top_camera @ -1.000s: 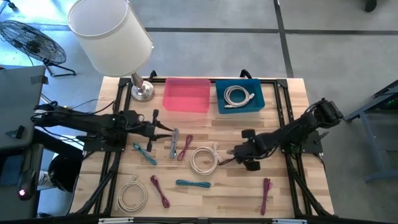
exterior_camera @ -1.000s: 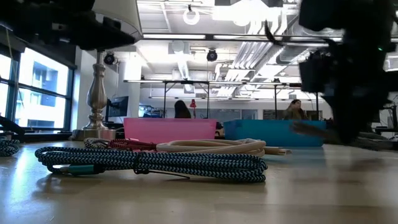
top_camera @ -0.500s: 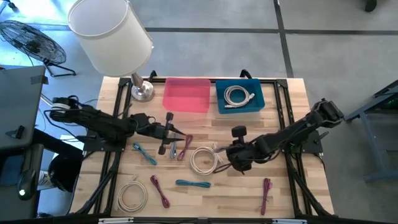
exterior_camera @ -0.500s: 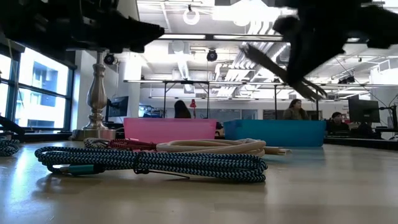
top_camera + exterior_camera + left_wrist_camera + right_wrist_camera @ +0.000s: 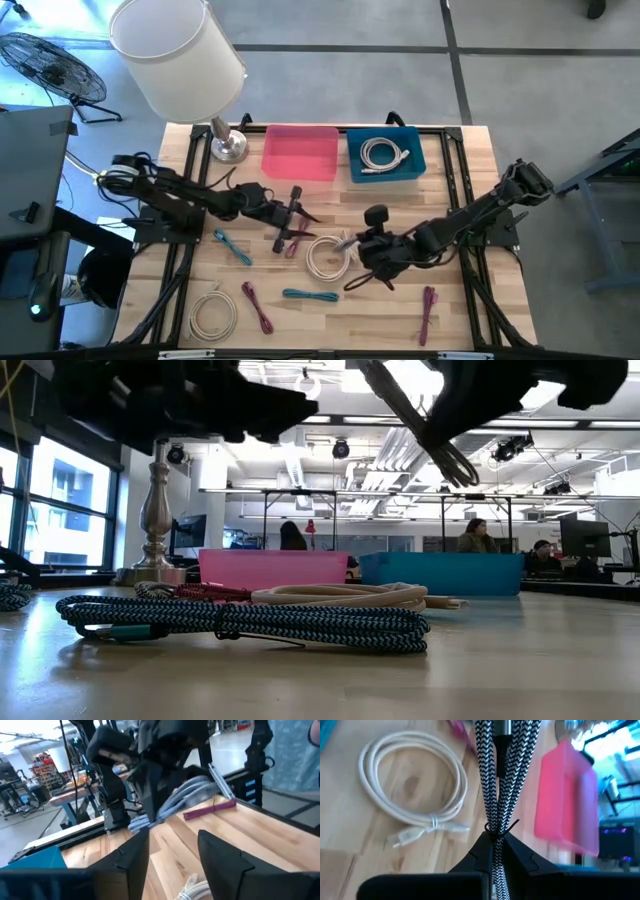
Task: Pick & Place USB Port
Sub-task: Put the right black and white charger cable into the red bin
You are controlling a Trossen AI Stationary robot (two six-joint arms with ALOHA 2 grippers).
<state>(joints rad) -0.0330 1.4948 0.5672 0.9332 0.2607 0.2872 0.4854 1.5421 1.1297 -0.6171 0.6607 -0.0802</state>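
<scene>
My right gripper point(image 5: 356, 247) hovers over the table's middle, beside the white coiled cable point(image 5: 328, 257), shut on a black-and-white braided cable bundle point(image 5: 495, 780). In the low view this bundle point(image 5: 430, 430) slants high above the table. My left gripper point(image 5: 305, 213) is open and holds nothing. It hangs above the grey cable point(image 5: 281, 232) and red cable point(image 5: 298, 238), fingers pointing toward the right arm. The pink bin point(image 5: 300, 152) and the blue bin point(image 5: 352, 158) stand at the far edge. My right gripper pinches the braided bundle between its two fingers point(image 5: 476, 855), just behind the thin tie point(image 5: 495, 826) that binds its strands. The fingers lie along the bundle, which sticks out forward past them. The bundle is lifted clear of the table and tilted.
A lamp point(image 5: 225, 145) stands at the far left corner. The blue bin holds a white cable point(image 5: 383, 154). More cables lie on the table: teal point(image 5: 310, 295), teal point(image 5: 232, 247), magenta point(image 5: 258, 308), magenta point(image 5: 428, 310) and a white coil point(image 5: 212, 312).
My right gripper has risen and moved toward the table's left, carrying the braided bundle up from table height until it slants high in the low view. My left arm has reached toward the table's right, to above the grey and red cables.
</scene>
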